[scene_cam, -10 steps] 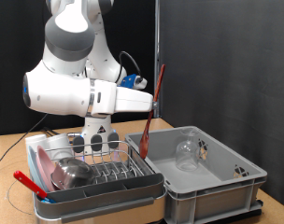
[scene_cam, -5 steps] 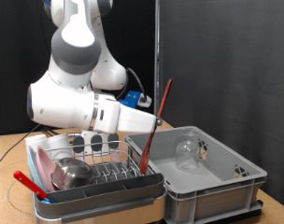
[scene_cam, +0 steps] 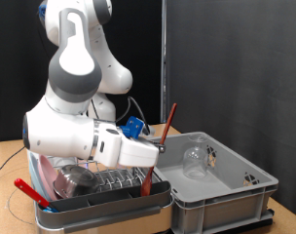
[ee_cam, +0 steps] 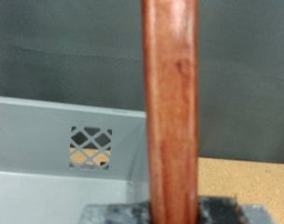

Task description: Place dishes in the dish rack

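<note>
- At the near edge of the wooden tabletop [scene_cam: 7, 171], toward the exterior view's left, sits the dish rack [scene_cam: 99, 200], its chrome wires rising from a pale tray base.
- A flat red utensil [scene_cam: 31, 192] lies across the rack's near left corner, its tip reaching out past the rim.
- Inside the rack, a shiny steel bowl [scene_cam: 75, 179] lies tipped among the prongs, and the pink plate [scene_cam: 38, 168] shows behind it at the rack's left side, partly hidden by the bowl.
- Just above the rack's right end, the gripper [scene_cam: 153, 148] is clamped on a thin red long-handled utensil [scene_cam: 158, 146]; the handle stands tilted, its upper end leaning toward the exterior view's right and its lower end reaching down at the rack's right edge.
- In the wrist view the same handle [ee_cam: 172, 112] fills the middle as a reddish-brown bar, with the dark fingers [ee_cam: 114, 214] pressed on either side of it.
- Beside the rack, on the exterior view's right, the larger grey plastic tub [scene_cam: 236, 190] takes up the near right part of the tabletop; its vented wall [ee_cam: 58, 154] appears in the wrist view too.
- A clear drinking glass [scene_cam: 195, 158] stands upside down inside the tub, toward its far side.
- The white Franka arm [scene_cam: 75, 88] rises behind the rack, with a dark curtain [scene_cam: 236, 68] farthest back.
</note>
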You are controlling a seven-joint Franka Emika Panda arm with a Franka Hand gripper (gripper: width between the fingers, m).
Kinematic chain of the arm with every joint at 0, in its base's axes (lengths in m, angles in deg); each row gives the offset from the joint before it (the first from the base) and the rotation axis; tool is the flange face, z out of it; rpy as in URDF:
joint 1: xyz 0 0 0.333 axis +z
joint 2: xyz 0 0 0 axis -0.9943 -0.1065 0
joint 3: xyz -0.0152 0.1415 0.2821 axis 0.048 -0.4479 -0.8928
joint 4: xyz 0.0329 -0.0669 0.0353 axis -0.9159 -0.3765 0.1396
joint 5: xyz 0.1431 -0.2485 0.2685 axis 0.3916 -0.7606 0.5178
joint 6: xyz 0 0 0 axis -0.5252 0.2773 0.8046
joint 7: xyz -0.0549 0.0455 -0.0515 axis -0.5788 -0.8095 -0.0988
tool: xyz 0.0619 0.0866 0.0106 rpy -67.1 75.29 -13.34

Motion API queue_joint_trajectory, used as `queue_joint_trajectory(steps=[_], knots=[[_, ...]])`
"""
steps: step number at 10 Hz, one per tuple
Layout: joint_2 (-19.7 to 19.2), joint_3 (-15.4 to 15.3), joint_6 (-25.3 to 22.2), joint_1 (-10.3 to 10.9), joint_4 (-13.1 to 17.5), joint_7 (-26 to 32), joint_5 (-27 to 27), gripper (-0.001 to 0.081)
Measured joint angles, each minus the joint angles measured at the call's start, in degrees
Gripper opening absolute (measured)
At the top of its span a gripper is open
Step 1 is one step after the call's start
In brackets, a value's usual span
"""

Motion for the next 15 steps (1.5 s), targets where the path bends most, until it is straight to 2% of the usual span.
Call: queue_joint_trajectory(steps=[3,4,5,6,7,8,9,10,12,15], knots=[[-2.3,0.0,0.1,0.3,1.2,-0.1,-1.3,0.0086],[-2.9,0.0,0.1,0.4,1.6,-0.1,-1.4,0.0162],[-3.1,0.0,0.1,0.5,1.7,-0.1,-1.5,0.0162],[-3.2,0.0,0.1,0.5,1.8,-0.1,-1.5,0.0363],[-3.2,0.0,0.1,0.5,1.9,-0.1,-1.5,0.0500],[-3.2,0.0,0.1,0.5,2.2,-0.1,-1.4,0.0500],[-3.2,0.0,0.1,0.5,2.5,-0.1,-1.4,0.0684],[-3.2,0.0,0.1,0.5,2.7,-0.1,-1.4,0.0773],[-3.2,0.0,0.1,0.5,3.0,-0.1,-1.4,0.0803],[-3.2,0.0,0.0,0.5,3.0,-0.1,-1.4,0.0803]])
